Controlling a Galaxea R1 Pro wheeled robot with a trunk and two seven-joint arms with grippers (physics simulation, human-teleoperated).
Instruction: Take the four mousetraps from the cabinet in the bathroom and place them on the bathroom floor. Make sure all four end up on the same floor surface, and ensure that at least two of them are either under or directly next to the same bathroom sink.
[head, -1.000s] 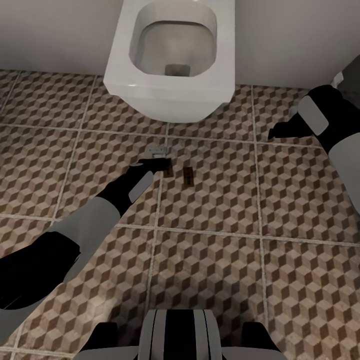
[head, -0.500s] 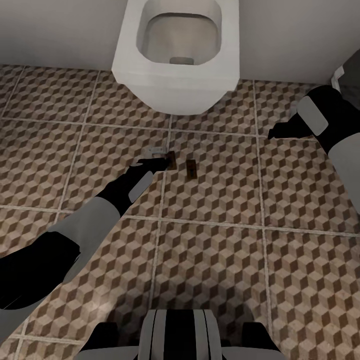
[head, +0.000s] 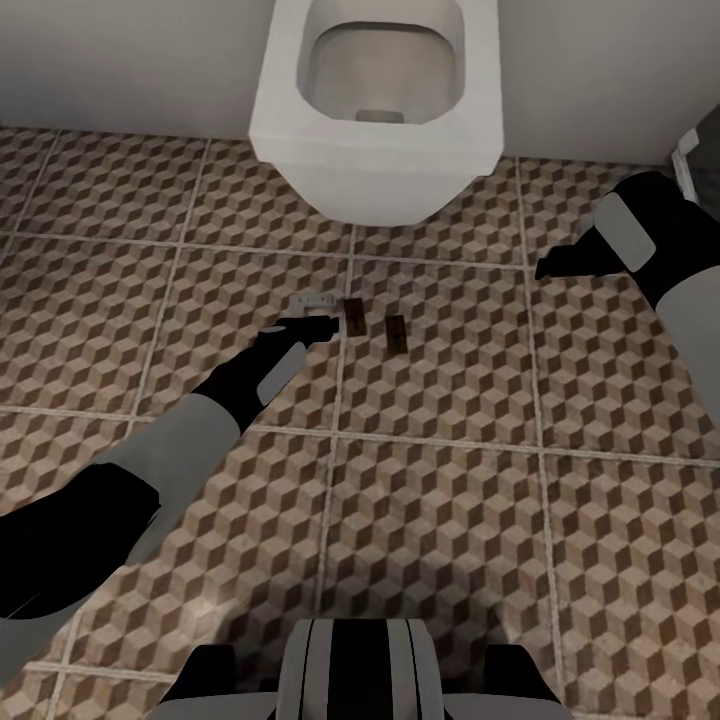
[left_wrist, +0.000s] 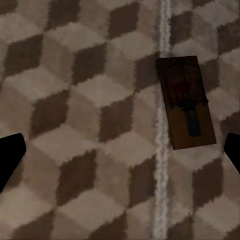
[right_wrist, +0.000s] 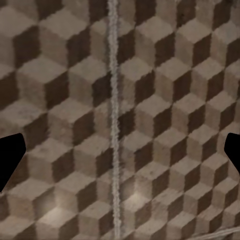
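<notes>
Two mousetraps (head: 353, 316) (head: 396, 333) lying flat on bathroom floor (head: 450, 520) before toilet (head: 378, 110). Left hand (head: 318, 327) hovering just beside nearer one, spread wide, empty. Right hand (head: 548, 266) hanging apart, wide, empty. Likely light, stiff boards; pinching long wooden edges looks safest, avoiding the wire.

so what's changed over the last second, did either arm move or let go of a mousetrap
Mostly the camera shifted: the toilet, floor tiles and both mousetraps slide right across the head view together, so the things themselves did not move. The left gripper stays open beside the nearer mousetrap, nothing taken or released. The second mousetrap lies flat as before. The right gripper stays open and empty over the tiles.
</notes>
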